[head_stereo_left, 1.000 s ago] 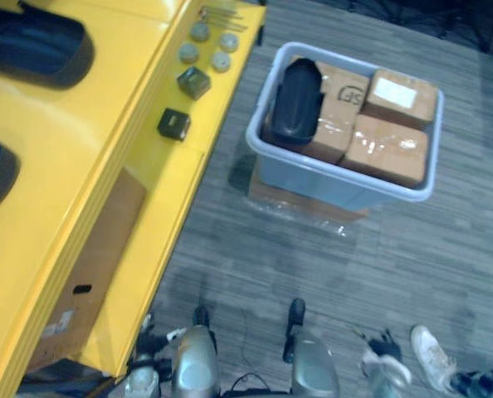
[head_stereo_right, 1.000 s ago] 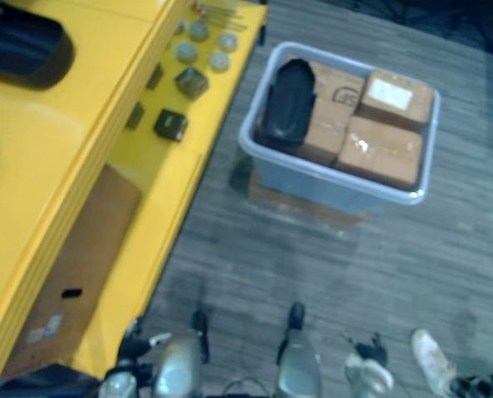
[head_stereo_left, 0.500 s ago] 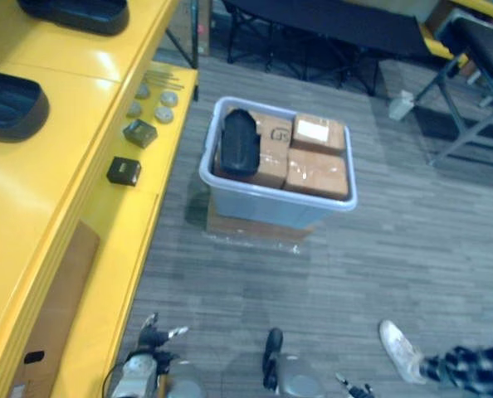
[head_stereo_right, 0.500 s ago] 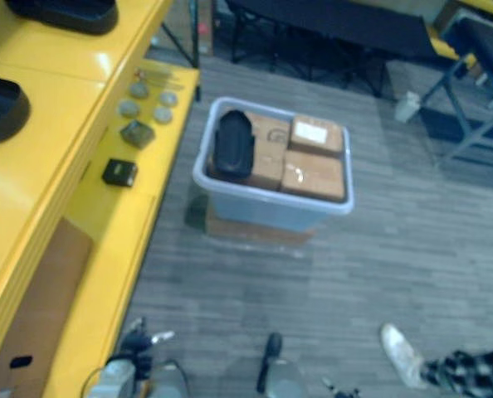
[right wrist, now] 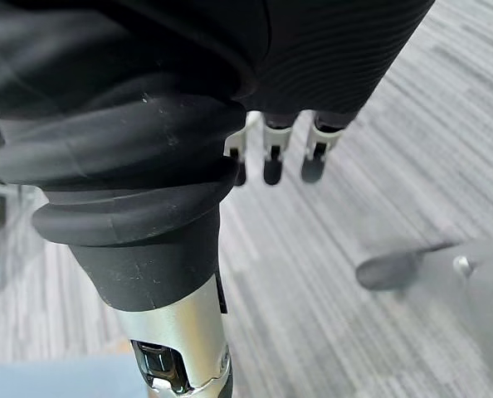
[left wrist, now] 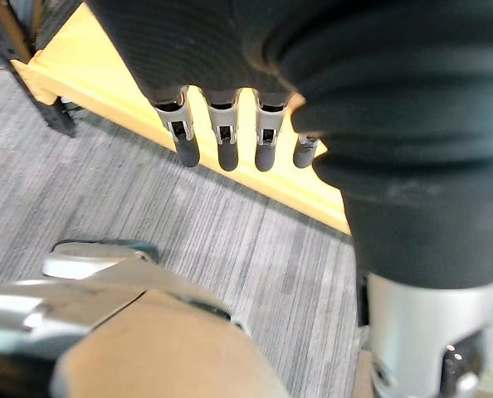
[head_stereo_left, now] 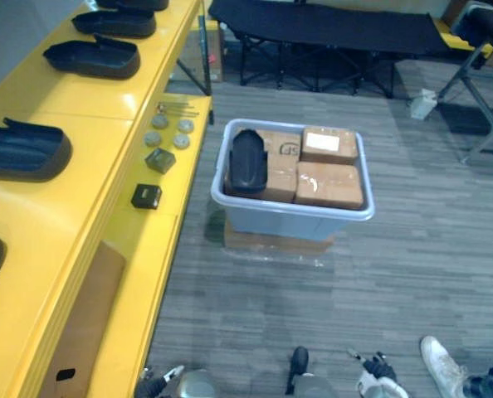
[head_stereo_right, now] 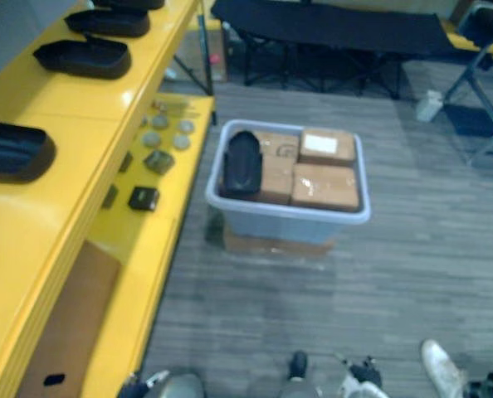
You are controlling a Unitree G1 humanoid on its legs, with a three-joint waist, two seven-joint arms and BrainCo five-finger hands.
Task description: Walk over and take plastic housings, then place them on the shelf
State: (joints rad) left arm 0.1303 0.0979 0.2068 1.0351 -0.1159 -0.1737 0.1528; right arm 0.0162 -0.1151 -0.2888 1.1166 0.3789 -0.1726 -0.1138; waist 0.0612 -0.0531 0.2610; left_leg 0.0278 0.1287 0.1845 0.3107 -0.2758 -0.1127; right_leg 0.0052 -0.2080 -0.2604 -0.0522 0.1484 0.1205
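- Left eye view looks down on a long yellow shelf (head_stereo_left: 105,116) along the robot's left and a grey carpeted floor (head_stereo_left: 396,274) ahead.
- A pale blue bin (head_stereo_left: 292,217) stands on the floor just beside the shelf's lower level, resting on a flat cardboard box (head_stereo_left: 267,242).
- One black plastic housing (head_stereo_left: 248,160) lies in the bin's left part, on top of a cardboard carton (head_stereo_left: 281,166). Two more cartons fill the right part, so three cartons are counted.
- Five more housings show on the shelf's top level, in a row running away from the robot. The one in the middle of the row (head_stereo_left: 93,58) is fully in view, while the nearest and farthest are cut by the picture's edge.
- The lower level holds four round discs (head_stereo_left: 168,133), two small dark boxes (head_stereo_left: 146,196) and a leaning cardboard sheet (head_stereo_left: 85,323).
- A black folding cot (head_stereo_left: 329,33) stands beyond the bin, well apart from it.
- A person's white shoe (head_stereo_left: 441,365) is on the floor at the robot's right.
- Left wrist view shows the left hand (left wrist: 222,133) with fingers straight and empty, with the shelf's yellow edge past them.
- Right wrist view shows the right hand (right wrist: 271,157) with fingers also straight and empty, over bare carpet.
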